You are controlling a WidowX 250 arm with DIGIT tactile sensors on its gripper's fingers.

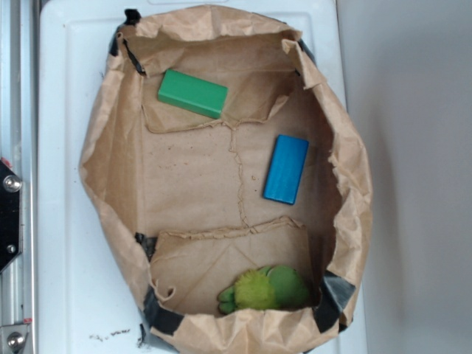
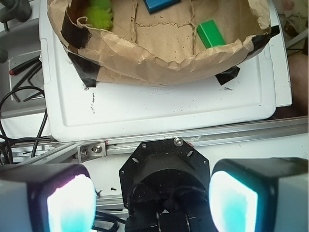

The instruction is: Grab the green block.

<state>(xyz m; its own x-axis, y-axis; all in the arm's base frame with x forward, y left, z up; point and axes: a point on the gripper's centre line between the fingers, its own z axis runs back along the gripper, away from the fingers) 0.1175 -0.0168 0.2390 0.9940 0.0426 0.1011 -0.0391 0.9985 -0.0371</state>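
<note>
Setting: looked like a robotics lab bench or test rig, not a home.
Frame: bolted aluminium rail (image 2: 193, 137) crossed the middle of the wrist view.
Wiring: loose black cables (image 2: 19, 104) lay at the left edge.
Work surface: white plastic board (image 1: 59, 221) held a brown paper bag patched with black tape (image 1: 110, 147), centre frame.
Backdrop: plain grey wall (image 1: 413, 147), right side.

No legible text; embossed mark on white tray (image 2: 164, 104) unreadable.
</note>
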